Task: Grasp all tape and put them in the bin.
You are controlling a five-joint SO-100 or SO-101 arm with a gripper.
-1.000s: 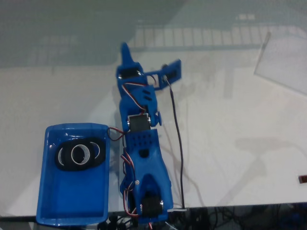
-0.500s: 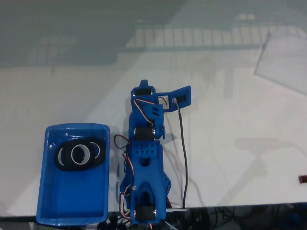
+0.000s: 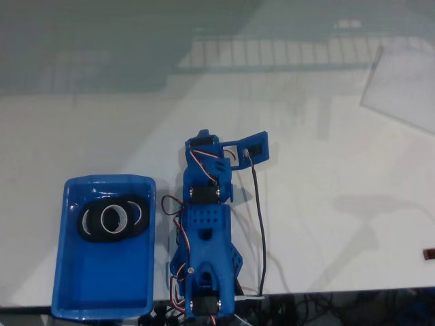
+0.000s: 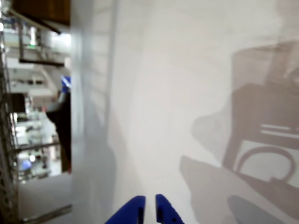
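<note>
The bright blue bin (image 3: 75,272) sits at the lower left of the fixed view. In its upper half lie black tape rolls (image 3: 112,219) with white cores, overlapping each other in a row. My blue arm is folded back beside the bin's right side. Its gripper (image 3: 202,134) points away from the base over bare table, well clear of the bin. In the wrist view the two blue fingertips (image 4: 134,211) of the gripper (image 4: 150,208) stand at the bottom edge with only a thin slit between them and nothing held.
A black cable (image 3: 259,224) runs down the table to the right of the arm. A clear sheet (image 3: 401,88) lies at the upper right and a small dark object (image 3: 429,254) at the right edge. The table's front edge runs just below the bin.
The arm has drawn back toward its base and folded, bringing the gripper nearer and slightly right. The tape rolls in the bin have not moved.
</note>
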